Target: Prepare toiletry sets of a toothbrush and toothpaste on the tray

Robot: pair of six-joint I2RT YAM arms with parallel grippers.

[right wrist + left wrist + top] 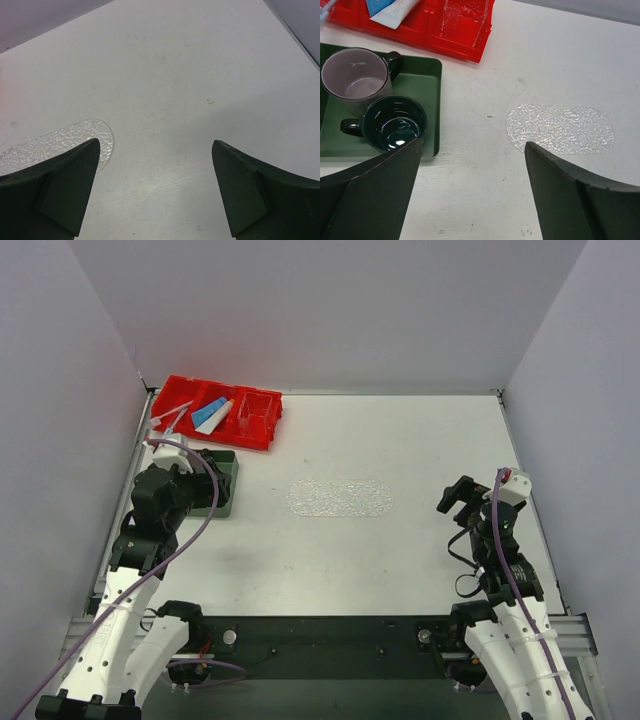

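The clear bumpy oval tray (340, 497) lies empty at the table's middle; it also shows in the left wrist view (560, 128) and the right wrist view (50, 145). A blue toothpaste tube (207, 413) and a white one (220, 420) lie together in the red bin (255, 430); both reach the top edge of the left wrist view (390, 12). Pale toothbrushes (170, 420) lie in the bin's left compartment. My left gripper (474, 145) is open and empty, above bare table between the green tray and the oval tray. My right gripper (155, 145) is open and empty, right of the oval tray.
A dark green square tray (427, 85) in front of the red bin holds a pale mug (355, 75) and a dark mug (395, 122). The red bin's right compartment holds a clear plastic piece (465, 20). Walls enclose the table on three sides.
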